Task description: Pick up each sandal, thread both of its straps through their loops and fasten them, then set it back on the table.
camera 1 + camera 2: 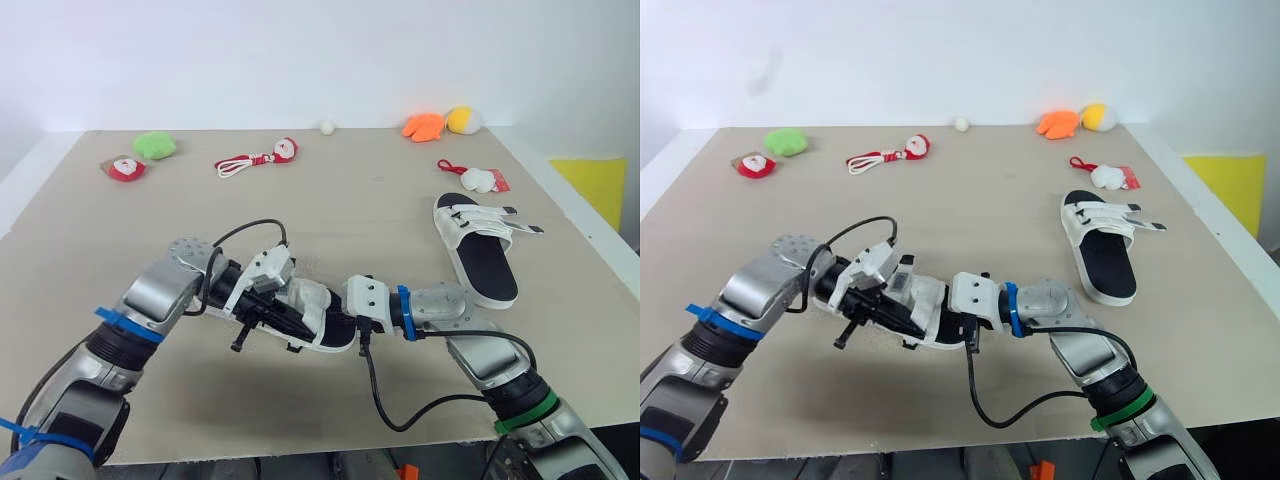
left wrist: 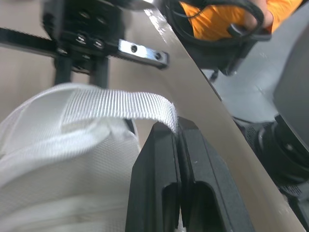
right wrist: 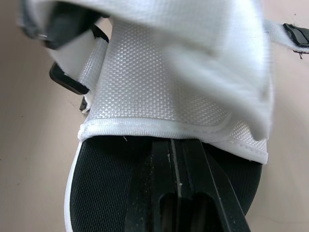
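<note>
Head camera: I hold a white mesh sandal with a black footbed (image 1: 318,318) over the beige table (image 1: 380,215). My left gripper (image 1: 262,318) is at the sandal's strap side and my right gripper (image 1: 347,322) at its opposite end. A second white sandal (image 1: 478,250) lies flat on the table, well apart from the held one, to its right and farther from me, strap ends sticking out. Left wrist camera: my left gripper (image 2: 177,126) has its fingers pressed together, pinching the free tip of a white webbing strap (image 2: 116,104) that arches over the sandal's upper. Right wrist camera: my right gripper (image 3: 177,143) is closed too, its fingers lying along the footbed with the tips tucked under the edge of the mesh upper. What they pinch there I cannot tell. A black plastic loop (image 3: 67,79) sits at the sandal's side, just beside a strap. As I judge it, the step in hand is threading. The strap tip must meet a loop end-on, so I should pinch right at the tip, leave little webbing to flop, and turn the flat of the strap to match the slot. The right arm should tilt the sandal to present the loop, not leave me dragging the strap sideways. A hard pull risks slipping the thin webbing from my fingertips.
</note>
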`<state>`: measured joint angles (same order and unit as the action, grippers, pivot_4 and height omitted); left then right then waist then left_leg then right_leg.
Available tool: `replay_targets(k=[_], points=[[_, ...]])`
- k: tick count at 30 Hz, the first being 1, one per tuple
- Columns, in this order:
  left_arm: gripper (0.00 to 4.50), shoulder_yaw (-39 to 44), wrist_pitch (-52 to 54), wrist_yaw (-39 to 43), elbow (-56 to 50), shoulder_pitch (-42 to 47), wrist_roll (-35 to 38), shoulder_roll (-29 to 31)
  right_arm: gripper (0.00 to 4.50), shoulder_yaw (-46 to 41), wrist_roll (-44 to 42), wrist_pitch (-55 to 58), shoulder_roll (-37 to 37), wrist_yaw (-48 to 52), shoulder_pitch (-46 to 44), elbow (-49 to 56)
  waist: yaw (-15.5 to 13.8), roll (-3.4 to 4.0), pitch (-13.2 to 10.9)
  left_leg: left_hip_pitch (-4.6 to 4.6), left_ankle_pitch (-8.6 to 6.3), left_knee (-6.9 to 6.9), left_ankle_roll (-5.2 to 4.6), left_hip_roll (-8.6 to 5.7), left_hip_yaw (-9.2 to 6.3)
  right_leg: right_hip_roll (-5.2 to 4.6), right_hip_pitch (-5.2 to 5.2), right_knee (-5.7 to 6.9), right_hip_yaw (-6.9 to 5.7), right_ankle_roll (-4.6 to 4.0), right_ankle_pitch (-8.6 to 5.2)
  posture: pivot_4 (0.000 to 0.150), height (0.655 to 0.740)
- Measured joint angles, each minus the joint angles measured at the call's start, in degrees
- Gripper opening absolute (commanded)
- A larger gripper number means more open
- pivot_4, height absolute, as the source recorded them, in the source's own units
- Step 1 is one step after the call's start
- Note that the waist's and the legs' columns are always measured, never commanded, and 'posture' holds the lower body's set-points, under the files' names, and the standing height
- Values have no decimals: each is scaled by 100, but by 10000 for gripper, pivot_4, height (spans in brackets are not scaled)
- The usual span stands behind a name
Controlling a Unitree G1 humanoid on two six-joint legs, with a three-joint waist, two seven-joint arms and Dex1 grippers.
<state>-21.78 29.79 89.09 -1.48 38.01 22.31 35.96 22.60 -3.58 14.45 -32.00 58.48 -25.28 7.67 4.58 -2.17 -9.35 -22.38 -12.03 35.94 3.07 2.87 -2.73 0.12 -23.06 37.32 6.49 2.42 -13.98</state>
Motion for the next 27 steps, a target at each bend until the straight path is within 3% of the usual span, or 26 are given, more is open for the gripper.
replay_targets(k=[9, 12, 20, 27], points=[[536, 47, -971, -533, 387, 66, -381, -291, 0, -3, 38, 4, 4, -19, -1, -61, -14, 10, 27, 8, 6, 6, -9, -3, 1, -1, 12, 0, 5, 0, 0, 1500, 7400], [8923, 117, -794, -581, 478, 72, -331, -363, 0, -6, 39, 3, 5, -4, -5, -58, -13, 12, 27, 6, 6, 5, -10, -6, 1, 0, 11, 0, 7, 0, 0, 1500, 7400], [43966, 260, -471, -694, 443, 35, -209, -351, 0, -9, 38, 1, 5, 2, -5, -47, -11, 12, 27, 5, 6, 0, -10, -5, 0, 1, 9, 0, 7, 0, 0, 1500, 7400], [43966, 496, 78, -864, 321, 16, 112, -388, 0, -12, 38, -2, 5, 14, -11, -48, -10, 12, 26, 2, 6, 0, -9, -5, 0, 1, 6, 0, 7, 0, 0, 1500, 7400]])
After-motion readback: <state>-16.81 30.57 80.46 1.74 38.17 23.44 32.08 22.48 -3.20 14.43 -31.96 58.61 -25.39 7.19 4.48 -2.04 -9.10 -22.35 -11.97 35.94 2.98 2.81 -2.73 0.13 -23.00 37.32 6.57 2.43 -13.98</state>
